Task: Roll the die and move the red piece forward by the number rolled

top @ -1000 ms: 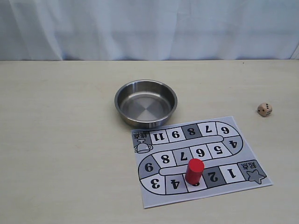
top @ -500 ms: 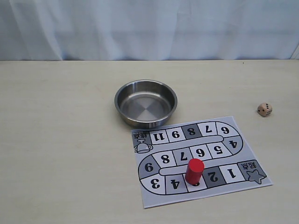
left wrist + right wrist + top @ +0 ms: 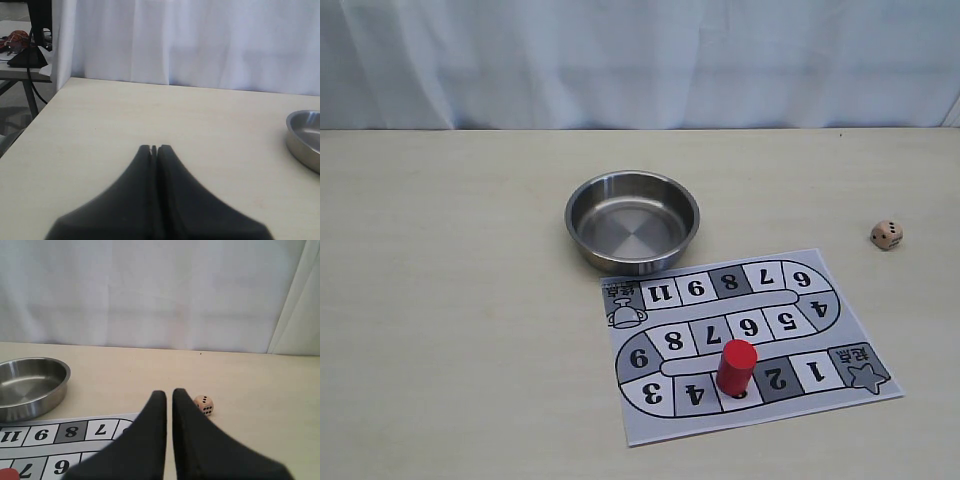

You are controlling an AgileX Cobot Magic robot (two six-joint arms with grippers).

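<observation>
The tan die (image 3: 886,235) lies on the bare table to the right of the paper board (image 3: 782,321), apart from it. On the board's near row, between the squares marked 4 and 2, stands the upright red piece (image 3: 736,366). Neither arm shows in the exterior view. In the right wrist view my right gripper (image 3: 169,392) has its fingers almost together with nothing between them, and the die (image 3: 203,405) sits just beyond and beside its tips. Only a red sliver (image 3: 5,474) of the piece shows there. My left gripper (image 3: 154,148) is shut and empty over bare table.
A steel bowl (image 3: 632,220) with nothing in it stands just behind the board, and shows in both wrist views (image 3: 305,140) (image 3: 30,385). A white curtain backs the table. A side table with cables (image 3: 25,50) stands past the table's left edge.
</observation>
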